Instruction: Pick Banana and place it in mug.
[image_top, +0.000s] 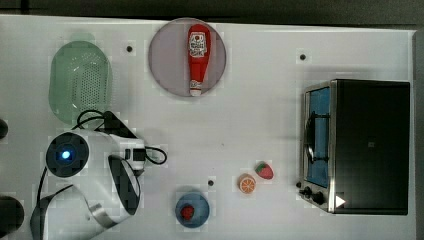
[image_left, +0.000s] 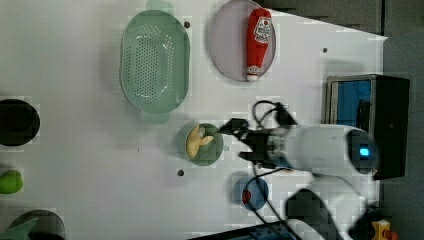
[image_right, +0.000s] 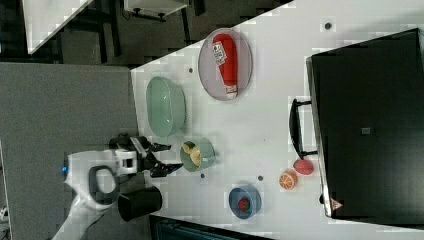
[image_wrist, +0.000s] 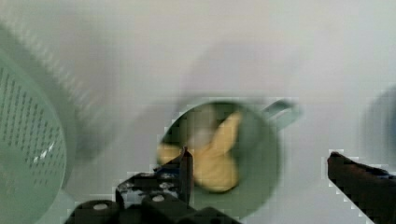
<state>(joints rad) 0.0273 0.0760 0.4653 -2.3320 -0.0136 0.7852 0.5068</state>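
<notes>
Left view: banana (image_left: 198, 141) inside mug (image_left: 214, 152), long axis roughly upright; pincer (image_left: 239, 140) spread, released.

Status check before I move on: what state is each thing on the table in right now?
banana: inside the mug, released
mug: upright, holding the banana
gripper: open, empty, beside the mug
strainer basket: upright, empty
ketchup bottle: lying on the plate
blue bowl: holds a red piece
toaster oven: door shut
</notes>
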